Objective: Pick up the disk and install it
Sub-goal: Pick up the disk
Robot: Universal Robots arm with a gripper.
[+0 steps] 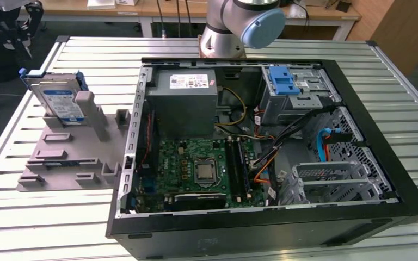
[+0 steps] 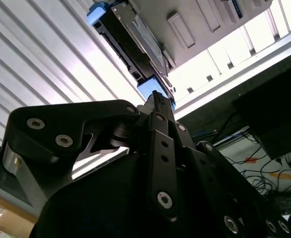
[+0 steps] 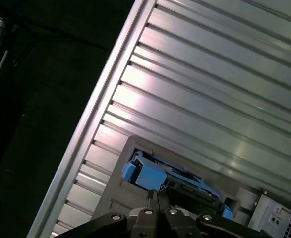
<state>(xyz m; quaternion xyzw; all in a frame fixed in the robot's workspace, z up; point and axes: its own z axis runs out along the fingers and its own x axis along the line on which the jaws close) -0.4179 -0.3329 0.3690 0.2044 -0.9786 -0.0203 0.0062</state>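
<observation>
Fingertips of the gripper (image 3: 153, 194) are pressing together in both wrist views, and we are finding nothing pinched between them. In the first wrist view they are pointing toward the blue carrier end of the disk (image 3: 145, 174), with the ribbed metal table (image 3: 209, 74) spreading out beyond it. In the second wrist view the closed tips are lining up with another blue corner of the disk, though we are not able to judge the gap from either wrist view.

In the exterior view we are seeing the disk (image 1: 58, 100) standing upright on its edge, label facing the camera, slotted into a grey holder (image 1: 71, 155) toward the exterior view's left. The holder is lying flat on the table, just beside the open computer case (image 1: 267, 235). Inside the case, a grey power supply box (image 1: 185, 103) is sitting at the far side, a green motherboard (image 1: 202, 166) is lying nearer the front, and a silver drive cage (image 1: 296, 92) with a blue latch is occupying the far corner toward the exterior view's right. The arm (image 1: 239, 22) is rising behind the case.
</observation>
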